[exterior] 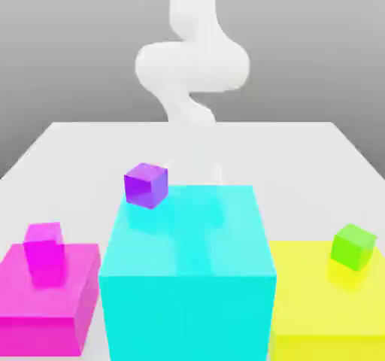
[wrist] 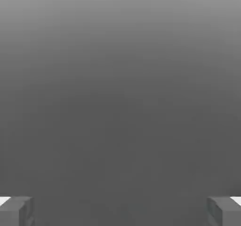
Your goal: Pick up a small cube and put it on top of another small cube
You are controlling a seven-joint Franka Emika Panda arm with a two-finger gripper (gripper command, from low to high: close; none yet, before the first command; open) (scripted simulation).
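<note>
Three blocks stand in a row on the tabletop (exterior: 75,138). A low block (exterior: 45,307) is at the exterior view's left, a tall block (exterior: 188,277) in the middle, and a right-hand block (exterior: 316,322) beside it. Each carries a small cube. The left cube (exterior: 43,254) sits on the low block, the middle cube (exterior: 145,184) at the tall block's far left corner, and the right cube (exterior: 353,247) on the right-hand block. The robot arm (exterior: 188,66) rises behind the tall block.

Smooth white arm (exterior: 192,62), grey fingertips (wrist: 16,211)

Exterior view: low, close before the large glossy cyan block (exterior: 188,269), facing the white arm (exterior: 192,66). Hand view: facing plain grey backdrop.
</note>
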